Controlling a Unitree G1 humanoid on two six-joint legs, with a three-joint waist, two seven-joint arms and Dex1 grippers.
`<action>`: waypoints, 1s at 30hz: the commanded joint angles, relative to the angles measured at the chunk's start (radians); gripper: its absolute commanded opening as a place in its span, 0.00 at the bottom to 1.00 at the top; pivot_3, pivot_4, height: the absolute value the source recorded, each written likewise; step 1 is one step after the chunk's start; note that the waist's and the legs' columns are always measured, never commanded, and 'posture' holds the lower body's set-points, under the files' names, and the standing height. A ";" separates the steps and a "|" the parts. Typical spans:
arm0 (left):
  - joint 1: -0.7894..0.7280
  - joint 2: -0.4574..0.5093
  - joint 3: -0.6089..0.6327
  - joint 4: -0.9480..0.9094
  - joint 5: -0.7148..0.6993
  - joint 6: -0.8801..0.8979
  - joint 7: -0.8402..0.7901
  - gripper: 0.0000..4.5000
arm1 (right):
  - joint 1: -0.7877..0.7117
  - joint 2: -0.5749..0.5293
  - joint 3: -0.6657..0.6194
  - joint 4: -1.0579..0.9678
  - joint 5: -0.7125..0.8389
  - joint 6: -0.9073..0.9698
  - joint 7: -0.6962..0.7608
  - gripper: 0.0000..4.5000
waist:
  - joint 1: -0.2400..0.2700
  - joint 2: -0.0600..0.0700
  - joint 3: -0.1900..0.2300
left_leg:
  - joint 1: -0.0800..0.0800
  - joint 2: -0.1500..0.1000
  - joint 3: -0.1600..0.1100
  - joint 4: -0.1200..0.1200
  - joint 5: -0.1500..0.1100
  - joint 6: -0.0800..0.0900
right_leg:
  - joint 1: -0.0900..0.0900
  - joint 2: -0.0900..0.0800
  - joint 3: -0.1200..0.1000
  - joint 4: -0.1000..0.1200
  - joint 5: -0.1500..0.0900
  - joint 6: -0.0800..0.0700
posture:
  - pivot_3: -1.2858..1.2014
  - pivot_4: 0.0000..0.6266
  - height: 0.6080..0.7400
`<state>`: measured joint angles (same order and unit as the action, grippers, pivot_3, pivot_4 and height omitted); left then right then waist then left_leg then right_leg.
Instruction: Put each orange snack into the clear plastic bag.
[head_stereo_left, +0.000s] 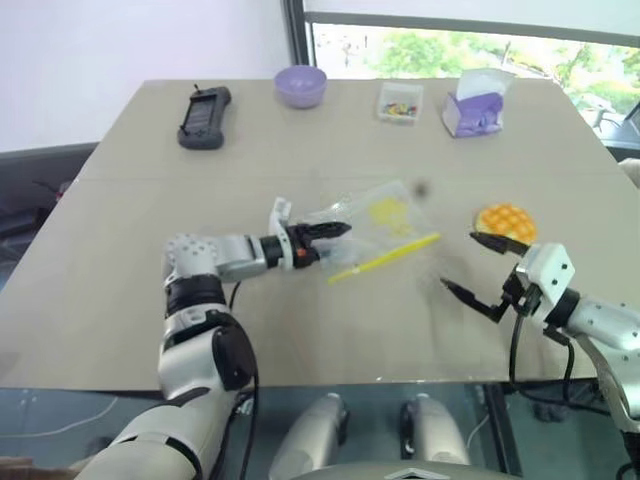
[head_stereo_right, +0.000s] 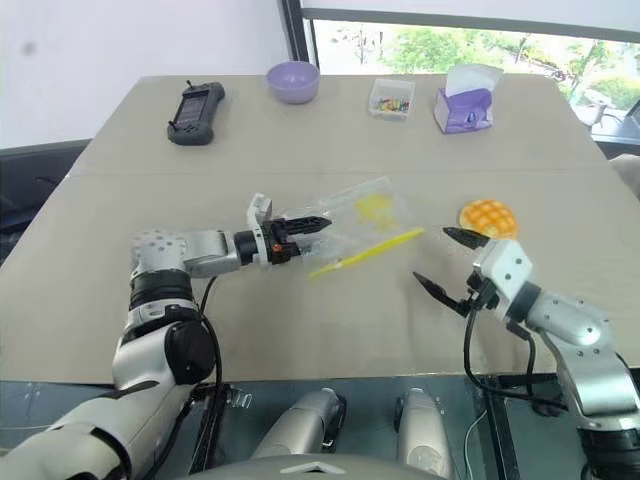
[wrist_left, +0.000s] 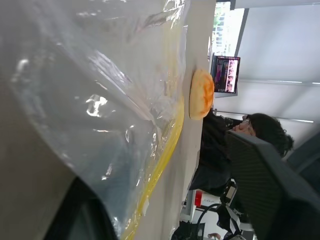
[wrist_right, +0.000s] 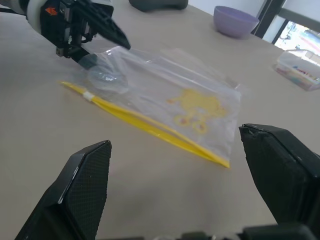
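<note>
The clear plastic bag (head_stereo_left: 385, 220) lies flat mid-table, its yellow strip (head_stereo_left: 385, 258) along the near edge. My left gripper (head_stereo_left: 335, 236) reaches level onto the bag's left corner, open, with the jaws partly apart, one above the plastic and one under it (wrist_right: 87, 60). The orange snack (head_stereo_left: 506, 222), a round bun with a grid on top, rests on the table to the right of the bag, apart from it. My right gripper (head_stereo_left: 458, 261) hovers just in front of the snack, wide open and holding nothing. Past the plastic (wrist_left: 100, 100), the left wrist view shows the snack (wrist_left: 201, 93).
Along the far edge of the table (head_stereo_left: 120, 330) stand a black handheld device (head_stereo_left: 204, 117), a purple bowl (head_stereo_left: 300, 85), a small clear box of coloured bits (head_stereo_left: 400, 102) and a purple tissue holder (head_stereo_left: 475, 105). A seated person (wrist_left: 250, 135) is beyond the table's right side.
</note>
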<state>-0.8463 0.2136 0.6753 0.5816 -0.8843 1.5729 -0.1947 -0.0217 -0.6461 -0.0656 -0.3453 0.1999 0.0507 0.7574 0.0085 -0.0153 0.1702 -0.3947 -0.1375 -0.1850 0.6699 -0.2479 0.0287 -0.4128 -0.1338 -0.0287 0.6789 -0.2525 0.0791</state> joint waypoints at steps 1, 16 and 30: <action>-0.051 -0.049 0.133 -0.076 -0.046 0.041 0.124 0.28 | -0.095 0.014 0.067 0.055 -0.115 -0.062 -0.043 1.00 | 0.000 0.000 0.000 | 0.000 0.000 0.000 0.000 0.000 0.000 | 0.000 0.000 0.000 0.000 0.000 0.000 | 0.52 0.24 1.00; -0.230 -0.208 0.415 -0.186 -0.425 0.035 0.688 0.02 | -0.474 0.230 0.331 0.387 -0.573 -0.098 -0.333 1.00 | -0.006 -0.004 0.001 | -0.002 0.000 0.002 0.001 0.000 0.000 | -0.002 0.000 0.002 0.000 0.001 0.001 | 0.52 0.24 1.00; -0.061 -0.164 0.059 -0.313 -1.058 -0.306 1.063 0.00 | -0.642 0.340 0.378 0.807 -0.674 -0.206 -0.550 0.36 | -0.025 -0.004 0.000 | -0.001 0.002 0.007 0.001 0.000 0.000 | -0.003 0.001 0.008 0.000 0.003 0.000 | 0.52 0.24 1.00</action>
<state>-0.9135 0.0311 0.7957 0.3246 -1.8479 1.3254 0.8436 -0.6269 -0.3160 0.3182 0.4547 -0.4697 -0.1267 0.2461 -0.0166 -0.0195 0.1705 -0.3955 -0.1357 -0.1770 0.6710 -0.2478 0.0288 -0.4162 -0.1325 -0.0196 0.6792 -0.2487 0.0791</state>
